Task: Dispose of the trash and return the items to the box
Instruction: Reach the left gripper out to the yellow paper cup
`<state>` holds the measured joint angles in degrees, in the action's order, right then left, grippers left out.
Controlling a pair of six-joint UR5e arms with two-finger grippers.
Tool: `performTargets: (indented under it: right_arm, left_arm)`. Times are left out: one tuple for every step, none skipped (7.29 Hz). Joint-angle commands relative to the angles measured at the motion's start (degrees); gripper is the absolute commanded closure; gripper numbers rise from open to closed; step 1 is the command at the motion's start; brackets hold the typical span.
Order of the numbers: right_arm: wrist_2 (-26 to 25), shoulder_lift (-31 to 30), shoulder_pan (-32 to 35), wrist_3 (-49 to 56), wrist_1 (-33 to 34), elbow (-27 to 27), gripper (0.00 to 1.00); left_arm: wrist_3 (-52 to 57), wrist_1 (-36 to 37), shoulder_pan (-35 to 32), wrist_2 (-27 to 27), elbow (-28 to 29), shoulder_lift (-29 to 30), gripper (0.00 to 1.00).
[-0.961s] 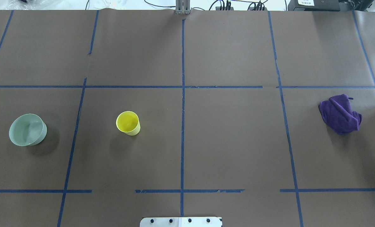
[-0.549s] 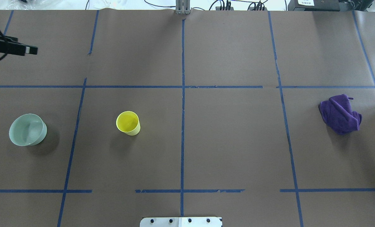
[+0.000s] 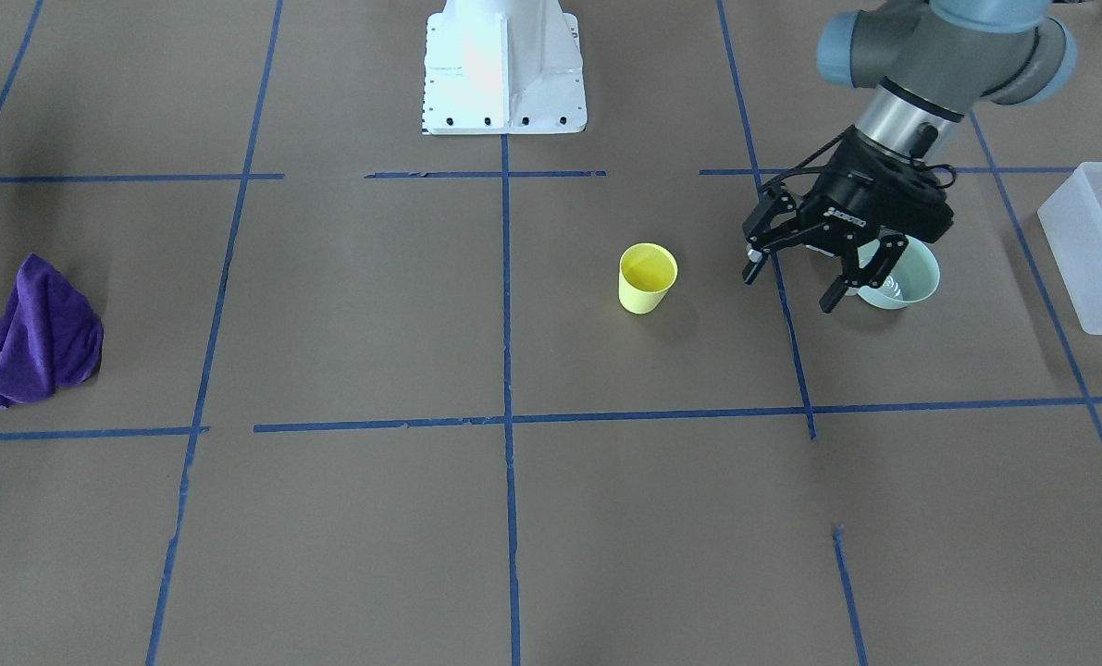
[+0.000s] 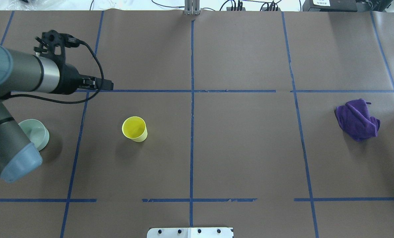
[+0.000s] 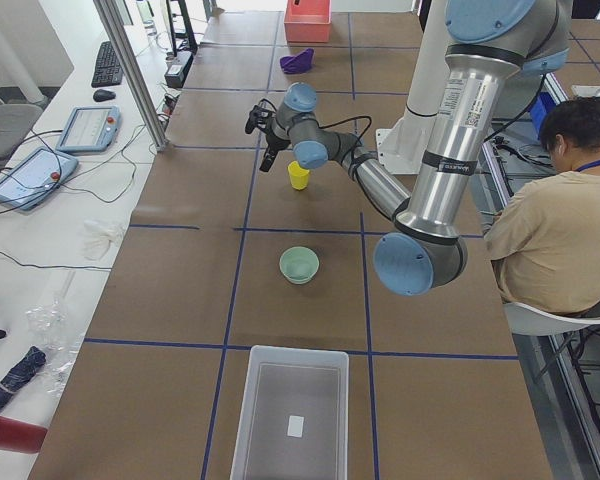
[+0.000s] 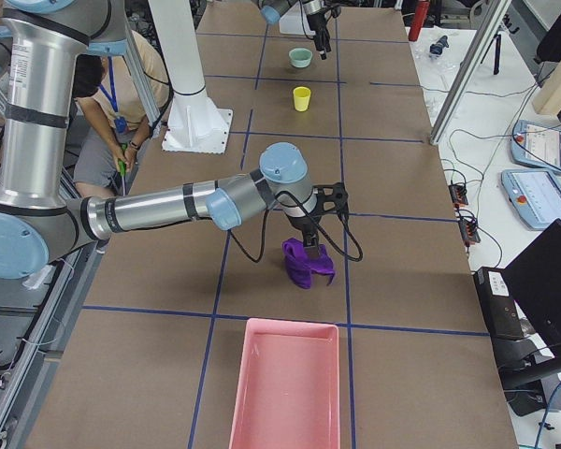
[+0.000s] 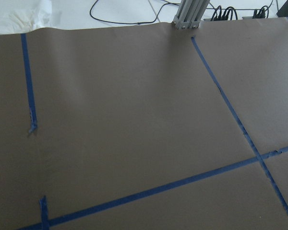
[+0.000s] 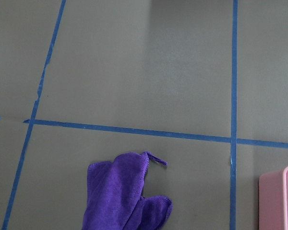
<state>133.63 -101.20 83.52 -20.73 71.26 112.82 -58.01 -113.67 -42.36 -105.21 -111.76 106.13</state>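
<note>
One yellow cup (image 3: 648,277), upright and mouth up, near the middle of the bench (image 3: 347,296). Beside it, toward the robot's left and well apart, one mint-green bowl (image 3: 917,276), also mouth up. Farther out the same way, at the bench's left end, one frosted white box (image 3: 1095,250), open-topped, with one small white label on its floor; neither cup nor bowl inside it. Above the bench between cup and bowl in the front view, the left pincer (image 3: 788,290), both fingers spread wide apart, gripping nothing and touching neither item. At the opposite end, one crumpled purple cloth (image 3: 42,338) lying on the bench, and past it one pink bin (image 6: 285,383). Held up off to the bin side of the cloth, the right pincer (image 6: 310,245), pointing down; seen only from the side, so cannot tell how far apart its fingers are, but not touching the cloth. Two arms, two containers, two items, one cloth in all.
</note>
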Motion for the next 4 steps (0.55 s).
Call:
performTargets:
  right_arm:
    - [0.0,0.0,-0.1,0.1,-0.2,-0.3,0.0]
    - [0.0,0.0,-0.1,0.1,-0.2,-0.5,0.0]
    - [0.0,0.0,-0.1,0.2,-0.2,-0.8,0.0]
    - [0.1,0.0,-0.2,0.2,-0.3,-0.8,0.0]
  left_arm:
    - [-14.8,2.4,10.1,8.2,2.8,1.0,0.09]
    - [-20.1,2.3,12.3,10.5,3.1,0.9,0.26]
    - [-20.6,2.4,13.3,11.8,4.2,0.8,0.33]
    - [-20.8,2.2,13.8,11.8,4.9,0.8,0.45]
